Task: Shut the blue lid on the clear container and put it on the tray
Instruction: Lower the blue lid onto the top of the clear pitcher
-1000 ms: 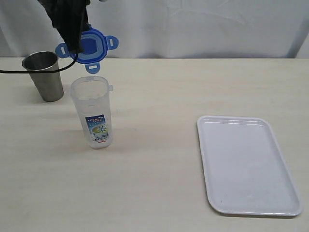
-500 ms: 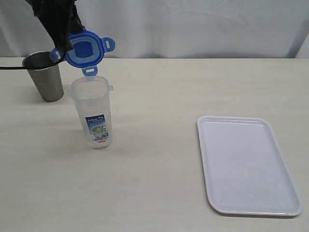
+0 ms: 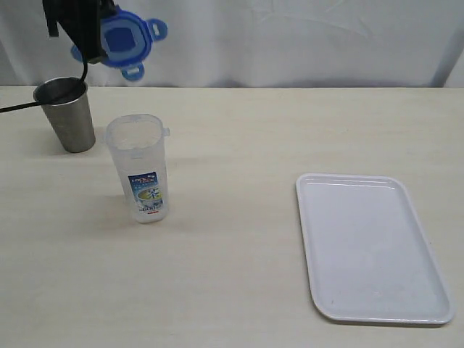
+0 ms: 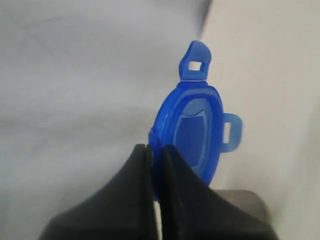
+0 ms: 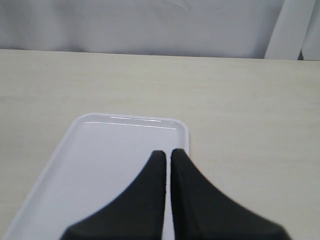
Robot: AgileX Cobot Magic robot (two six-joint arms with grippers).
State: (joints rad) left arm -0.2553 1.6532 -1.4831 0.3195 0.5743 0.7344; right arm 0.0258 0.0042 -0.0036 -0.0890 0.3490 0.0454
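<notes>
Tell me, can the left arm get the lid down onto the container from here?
Probably yes. The left gripper holds the lid in the air, and the container stands open at the top with nothing over it. The cup stands apart, to its side.

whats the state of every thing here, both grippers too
container: upright on the table, top open
lid: off the container, held in the air
cup: upright on the table
tray: flat on the table, nothing on it
left gripper: shut on the lid's edge
right gripper: shut, holding nothing
</notes>
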